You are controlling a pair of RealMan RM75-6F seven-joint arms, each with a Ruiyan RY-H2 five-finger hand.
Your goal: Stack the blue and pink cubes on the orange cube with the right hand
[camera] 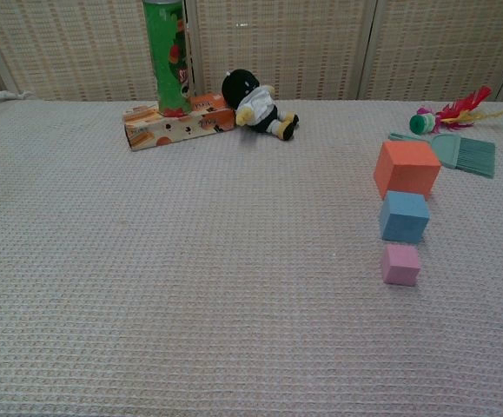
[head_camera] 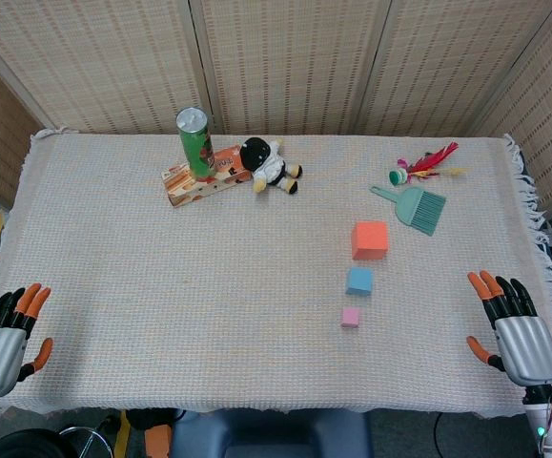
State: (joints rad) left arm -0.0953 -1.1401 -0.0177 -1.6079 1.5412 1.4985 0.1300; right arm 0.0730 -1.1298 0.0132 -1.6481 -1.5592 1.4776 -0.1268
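Three cubes lie in a line on the woven cloth, right of centre. The orange cube (head_camera: 370, 239) (camera: 406, 169) is the largest and farthest back. In front of it sits the blue cube (head_camera: 358, 281) (camera: 404, 216), then the small pink cube (head_camera: 351, 317) (camera: 400, 264) nearest me. None of them touch. My right hand (head_camera: 512, 331) hovers open above the table's front right edge, well right of the cubes. At the front left corner my left hand (head_camera: 7, 341) hovers open, holding nothing. Neither hand shows in the chest view.
At the back stand a green can (head_camera: 194, 143) on a flat orange box (head_camera: 205, 176), with a black-and-white plush toy (head_camera: 271, 166) beside them. A teal hand brush (head_camera: 417, 206) and a feathered shuttlecock (head_camera: 424, 164) lie behind the orange cube.
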